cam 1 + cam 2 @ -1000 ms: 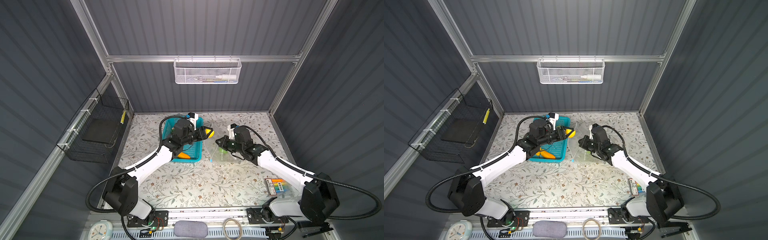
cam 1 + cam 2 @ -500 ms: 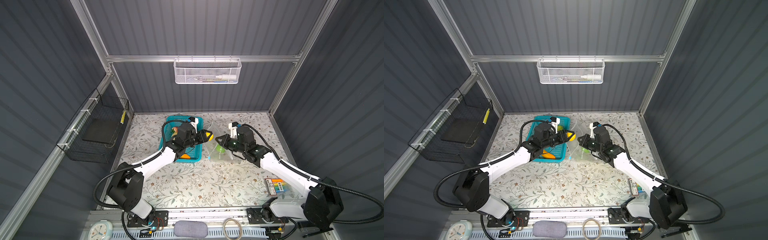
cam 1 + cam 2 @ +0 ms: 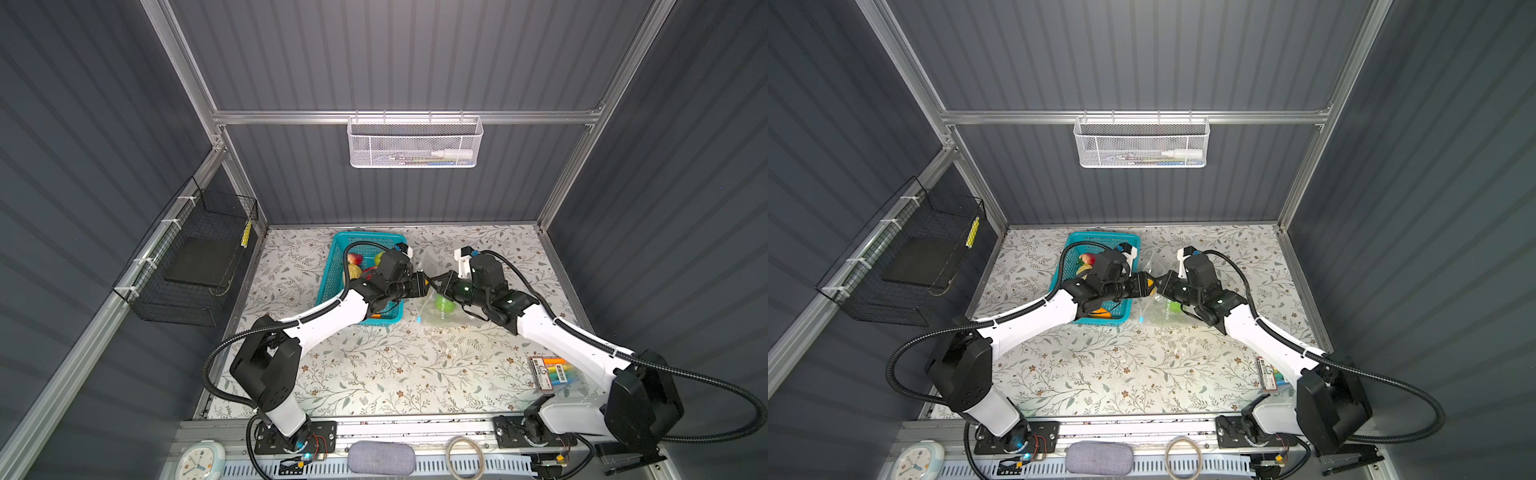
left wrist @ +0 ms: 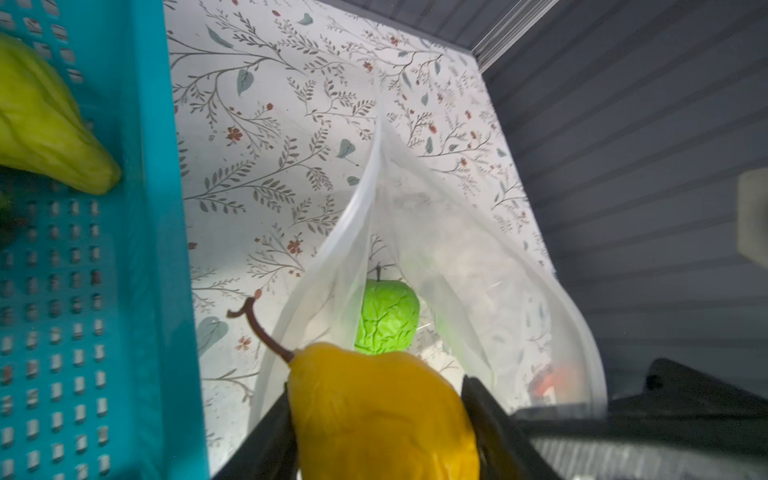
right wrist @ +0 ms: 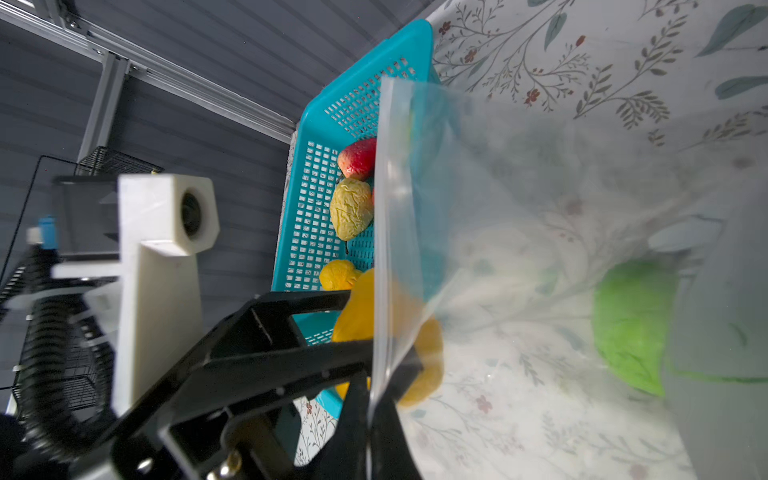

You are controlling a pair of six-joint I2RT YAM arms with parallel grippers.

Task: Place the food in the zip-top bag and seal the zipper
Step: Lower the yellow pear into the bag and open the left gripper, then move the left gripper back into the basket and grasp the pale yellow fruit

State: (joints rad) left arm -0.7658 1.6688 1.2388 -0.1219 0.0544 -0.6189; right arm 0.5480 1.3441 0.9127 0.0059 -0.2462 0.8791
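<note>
My left gripper (image 4: 378,386) is shut on a yellow pear (image 4: 382,419) with a brown stem, right at the mouth of the zip-top bag (image 4: 457,249). My right gripper (image 5: 372,386) is shut on the bag's raised upper mouth edge and holds it open. In both top views the two grippers (image 3: 426,284) (image 3: 436,286) meet beside the teal basket (image 3: 328,274). A green apple (image 4: 386,318) lies inside the bag. The zipper's light-blue slider (image 3: 419,320) sits at the bag's near corner. More food stays in the basket: a red fruit (image 5: 357,160), a pale yellow one (image 5: 351,208) and a lemon (image 5: 338,274).
A marker pack (image 3: 552,372) lies at the front right by the right arm's base. A white mesh basket (image 3: 413,143) hangs on the back wall and a black wire basket (image 3: 195,257) on the left wall. The teal basket's wall (image 4: 162,249) stands close beside the bag.
My left gripper has lowered the yellow pear at the bag's mouth. My right gripper has kept hold of the bag edge and moved slightly toward it.
</note>
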